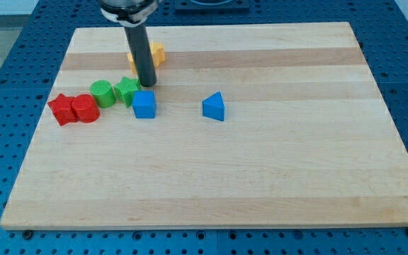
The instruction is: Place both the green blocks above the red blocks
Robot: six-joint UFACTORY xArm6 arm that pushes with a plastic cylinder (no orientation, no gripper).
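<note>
Two red blocks sit at the view's left: a red star-like block (61, 108) and a red cylinder (85, 108) touching it on its right. A green cylinder (103, 93) lies just up and right of the red cylinder. A green star-like block (127, 91) lies right of the green cylinder. My tip (146, 84) stands just right of the green star-like block, close to it and above the blue cube; contact cannot be told.
A blue cube (144, 104) lies just below my tip. A blue triangular block (214, 107) lies near the board's middle. Yellow blocks (155, 53) sit behind the rod near the view's top. The wooden board (261, 177) rests on a blue perforated table.
</note>
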